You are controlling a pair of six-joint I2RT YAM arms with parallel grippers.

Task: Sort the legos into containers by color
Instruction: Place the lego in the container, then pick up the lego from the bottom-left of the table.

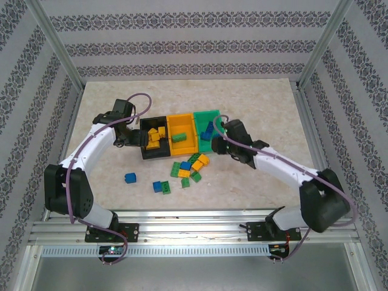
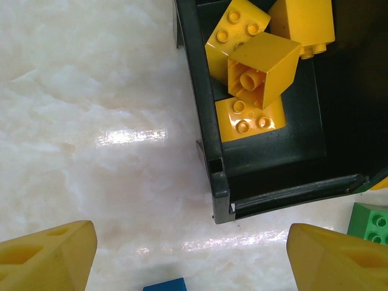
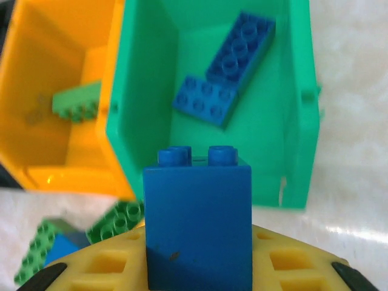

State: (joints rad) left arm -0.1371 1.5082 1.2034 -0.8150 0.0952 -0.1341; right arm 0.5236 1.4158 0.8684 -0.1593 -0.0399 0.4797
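Marbled counter [image 1: 254, 109] carries three joined bins [image 1: 182, 128]. Right pincer [image 1: 218, 128] grips a blue brick [image 3: 198, 218] at the near wall of the green bin [image 3: 301, 121]; it should advance over the interior before release. Left pincer [image 2: 193, 260] stands spread beside the black bin [image 2: 206, 133].
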